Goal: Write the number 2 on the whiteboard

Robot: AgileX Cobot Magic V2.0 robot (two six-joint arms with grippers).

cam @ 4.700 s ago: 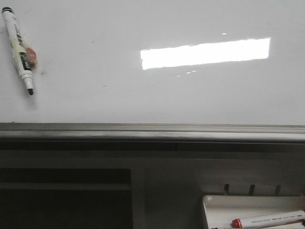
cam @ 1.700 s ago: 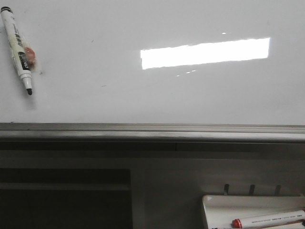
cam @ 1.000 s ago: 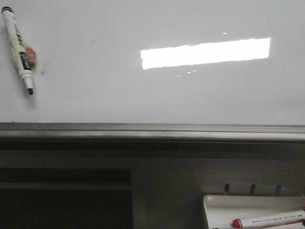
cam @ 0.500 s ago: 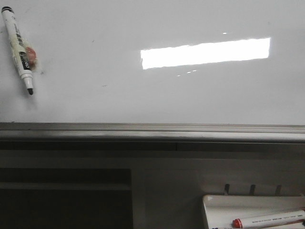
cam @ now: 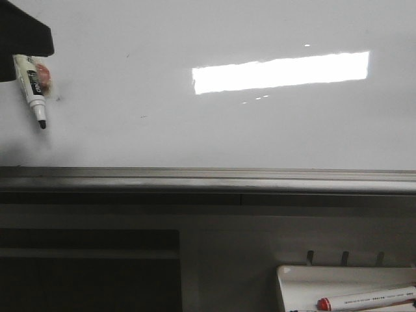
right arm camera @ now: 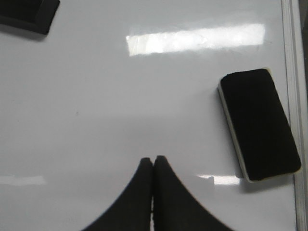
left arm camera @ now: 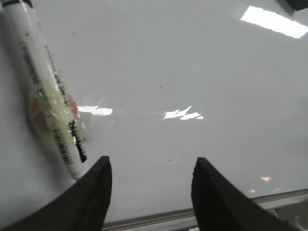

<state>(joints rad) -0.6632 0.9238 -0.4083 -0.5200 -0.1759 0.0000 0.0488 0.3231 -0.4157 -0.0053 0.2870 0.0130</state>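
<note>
The whiteboard [cam: 227, 130] is glossy white with a bright rectangular reflection; the number 2 is out of view. A white marker [cam: 32, 88] with a bare black tip and a taped orange blob lies on the board at far left. A dark part of my left arm [cam: 23, 32] covers its upper end. In the left wrist view my left gripper [left arm camera: 151, 161] is open over the whiteboard [left arm camera: 192, 72], and the marker [left arm camera: 48, 101] lies just outside one finger, not between the two. My right gripper [right arm camera: 153, 159] is shut on nothing above the whiteboard [right arm camera: 96, 96].
A black eraser [right arm camera: 260, 122] lies on the board near its edge, beside my right gripper. The grey bottom rail [cam: 208, 179] runs across the front view. Below it at right, a white tray [cam: 292, 279] holds a red-capped marker [cam: 367, 299].
A dark part of my left arm has come into the front view at top left and now covers the marker's upper end. The marker itself has stayed in place.
</note>
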